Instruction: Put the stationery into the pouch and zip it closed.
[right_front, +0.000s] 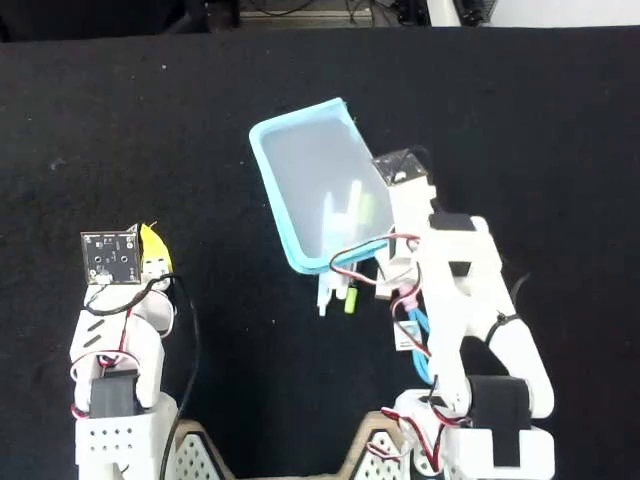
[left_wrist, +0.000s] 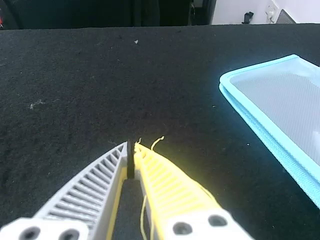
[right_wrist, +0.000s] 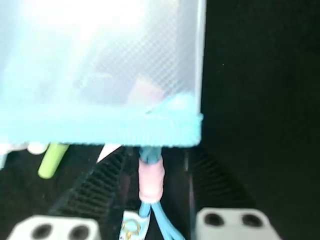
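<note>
Two pens (right_front: 351, 298) stick out of the pouch (right_front: 315, 170), middle of the desk (right_front: 150, 120). Right pincer (right_wrist: 155, 165) spread, zipper pull (right_wrist: 151, 180) between its jaws; left pincer (left_wrist: 131, 150) pressed together.

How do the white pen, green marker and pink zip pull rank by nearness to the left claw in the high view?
1. White pen, leftmost at the blue-edged pouch mouth.
2. Green marker, just right of it.
3. Pink zip pull, farther right, off the pouch's corner.

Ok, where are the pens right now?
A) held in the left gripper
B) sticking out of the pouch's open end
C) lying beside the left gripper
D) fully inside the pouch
B: the pens poke out past the blue edge of the pouch.
</note>
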